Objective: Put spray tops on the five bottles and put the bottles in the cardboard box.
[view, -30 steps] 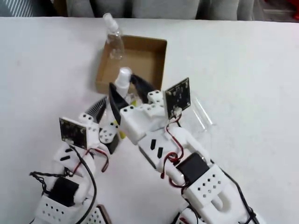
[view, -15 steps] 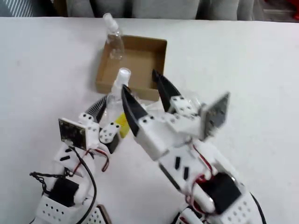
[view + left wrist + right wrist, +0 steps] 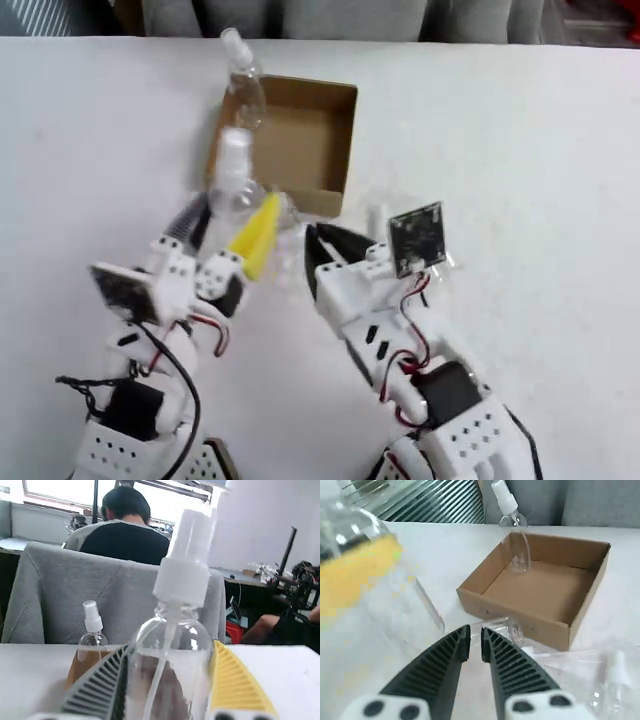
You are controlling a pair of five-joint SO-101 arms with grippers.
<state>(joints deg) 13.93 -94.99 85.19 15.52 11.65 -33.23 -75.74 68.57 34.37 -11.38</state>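
My left gripper (image 3: pixel 235 205) is shut on a clear bottle (image 3: pixel 230 190) with a white spray top (image 3: pixel 233 150), held upright at the near left corner of the cardboard box (image 3: pixel 335 140). In the left wrist view the bottle (image 3: pixel 172 635) sits between the grey and yellow fingers (image 3: pixel 232 680). A second topped bottle (image 3: pixel 243 80) stands at the box's far left corner. My right gripper (image 3: pixel 318 240) is shut and holds nothing, just in front of the box; its black fingers (image 3: pixel 445 665) nearly touch.
A loose spray top (image 3: pixel 615 667) and clear bottle parts (image 3: pixel 430 235) lie on the white table (image 3: pixel 520 130) to the right of the box. A clear piece (image 3: pixel 512 629) lies against the box's near wall. Grey chair backs (image 3: pixel 50 595) stand behind the table.
The right gripper let go of the spray top, opened wide, drew back toward the near side and shut. The left arm moved the topped bottle to the left and toward the box.
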